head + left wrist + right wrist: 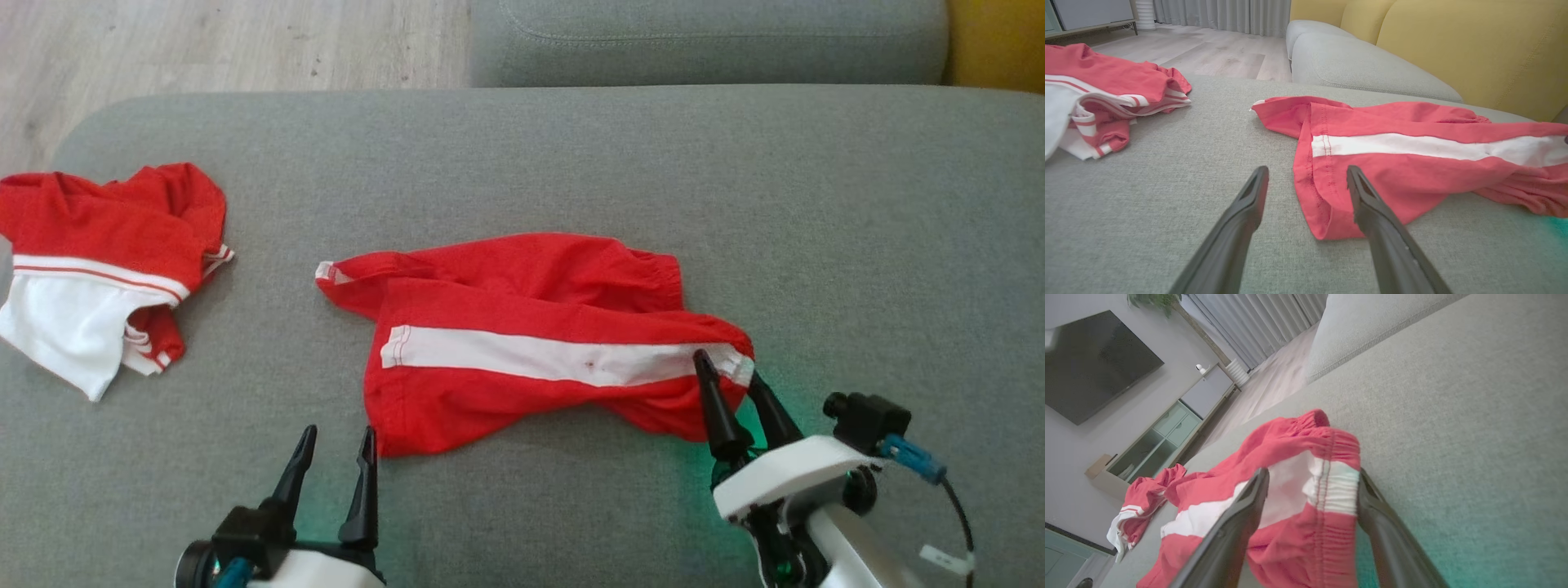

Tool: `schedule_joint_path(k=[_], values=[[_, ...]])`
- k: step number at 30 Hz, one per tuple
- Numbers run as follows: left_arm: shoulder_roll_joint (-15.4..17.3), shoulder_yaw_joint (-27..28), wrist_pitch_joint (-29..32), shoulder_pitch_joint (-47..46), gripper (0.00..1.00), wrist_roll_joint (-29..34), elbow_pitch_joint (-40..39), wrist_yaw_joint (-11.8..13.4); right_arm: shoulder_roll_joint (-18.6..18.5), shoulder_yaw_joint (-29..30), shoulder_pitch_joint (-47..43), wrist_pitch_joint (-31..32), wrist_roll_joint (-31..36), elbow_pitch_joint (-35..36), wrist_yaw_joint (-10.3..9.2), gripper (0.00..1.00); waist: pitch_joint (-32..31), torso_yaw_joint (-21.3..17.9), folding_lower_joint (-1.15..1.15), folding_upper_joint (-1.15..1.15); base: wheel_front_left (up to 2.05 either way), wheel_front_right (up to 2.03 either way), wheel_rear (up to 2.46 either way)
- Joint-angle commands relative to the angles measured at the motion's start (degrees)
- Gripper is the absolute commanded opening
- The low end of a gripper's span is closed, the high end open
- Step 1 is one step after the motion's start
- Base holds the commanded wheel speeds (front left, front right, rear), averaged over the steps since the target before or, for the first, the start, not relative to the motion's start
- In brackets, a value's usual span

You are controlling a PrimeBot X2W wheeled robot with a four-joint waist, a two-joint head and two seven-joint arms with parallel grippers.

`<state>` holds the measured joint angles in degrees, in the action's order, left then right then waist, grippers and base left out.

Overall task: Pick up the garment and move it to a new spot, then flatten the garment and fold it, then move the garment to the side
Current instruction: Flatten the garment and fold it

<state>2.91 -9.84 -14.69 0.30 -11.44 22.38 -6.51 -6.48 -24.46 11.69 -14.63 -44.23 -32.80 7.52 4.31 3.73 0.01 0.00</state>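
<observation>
Left fingers (294,469) open beside shorts (522,384) hem (1314,196)
Right fingers (714,404) tilt inward, open, straddling the waistband (1331,486).

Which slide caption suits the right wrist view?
Open right pincer straddling the waistband of the red shorts on the grey sofa.

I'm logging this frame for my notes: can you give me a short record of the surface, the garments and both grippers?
surface: grey sofa
shorts: red with a white stripe, rumpled, mid-sofa
other garment: red and white, bunched, at the sofa's left end
left gripper: open, at the shorts' near left hem corner, holding nothing
right gripper: open, fingers astride the shorts' waistband end
stage: shorts not yet picked up
</observation>
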Motion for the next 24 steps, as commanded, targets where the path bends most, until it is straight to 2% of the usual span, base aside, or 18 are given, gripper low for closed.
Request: schedule_joint_path(k=[1, 7, 12, 13, 15, 16, 17, 19, 22, 24], values=[[0.0, 1.2, -0.3, -2.2, 1.0, -0.4, -1.2, -0.1, -0.3, -1.5, 1.6, -0.4, -0.3, 1.8, -0.03, 1.0, 0.1, -0.1, -0.01, 0.0, 0.0, 0.0, 0.0], [0.0, 0.8, -0.3, -2.4, 1.0, -0.8, -0.8, -0.1, -1.7, -3.3, 1.6, -0.4, -2.6, 3.1, -0.03, 1.0, 0.2, -0.5, -0.01, 0.0, 0.0, 0.0, 0.0], [0.0, 0.5, -0.3, -2.2, 1.0, -1.0, -0.5, -0.1, -3.4, -7.1, 1.5, -0.4, -6.1, 3.6, -0.03, 1.0, -0.1, -0.6, -0.01, 0.0, 0.0, 0.0, 0.0], [0.0, 0.5, -0.3, -2.2, 1.0, -1.0, -0.5, -0.1, -3.7, -7.6, 1.5, -0.4, -7.0, 3.9, -0.03, 0.97, -0.2, -0.6, -0.01, 0.0, 0.0, 0.0, 0.0], [0.0, 0.5, -0.3, -2.2, 1.0, -1.0, -0.3, -0.1, -4.5, -8.5, 1.7, -0.4, -8.1, 4.4, -0.03, 0.79, -0.1, -0.7, -0.01, 0.0, 0.0, 0.0, 0.0], [0.0, 0.5, -0.3, -2.2, 1.0, -1.0, -0.3, -0.1, -4.8, -8.7, 1.8, -0.4, -8.6, 4.8, -0.03, 0.67, -0.1, -0.7, -0.01, 0.0, 0.0, 0.0, 0.0], [0.0, 0.5, -0.3, -2.2, 1.0, -1.1, -0.2, -0.1, -5.1, -8.9, 1.9, -0.4, -9.1, 5.1, -0.03, 0.5, -0.1, -0.6, -0.01, 0.0, 0.0, 0.0, 0.0], [0.0, 0.4, -0.3, -2.3, 1.0, -1.1, -0.1, -0.1, -5.6, -9.5, 1.9, -0.4, -10.1, 5.7, -0.03, 0.43, -0.1, -0.6, -0.01, 0.0, 0.0, 0.0, 0.0], [0.0, 0.3, -0.3, -2.2, 1.0, -1.3, 0.1, -0.1, -6.3, -10.2, 1.8, -0.4, -10.8, 6.4, -0.03, 0.0, -0.2, -0.6, -0.01, 0.0, 0.0, 0.0, 0.0], [0.0, 0.4, -0.3, -2.2, 1.0, -1.5, 0.1, -0.1, -6.7, -10.4, 1.7, -0.4, -10.6, 6.3, -0.03, 0.0, -0.3, -0.8, -0.01, 0.0, 0.0, 0.0, 0.0]])
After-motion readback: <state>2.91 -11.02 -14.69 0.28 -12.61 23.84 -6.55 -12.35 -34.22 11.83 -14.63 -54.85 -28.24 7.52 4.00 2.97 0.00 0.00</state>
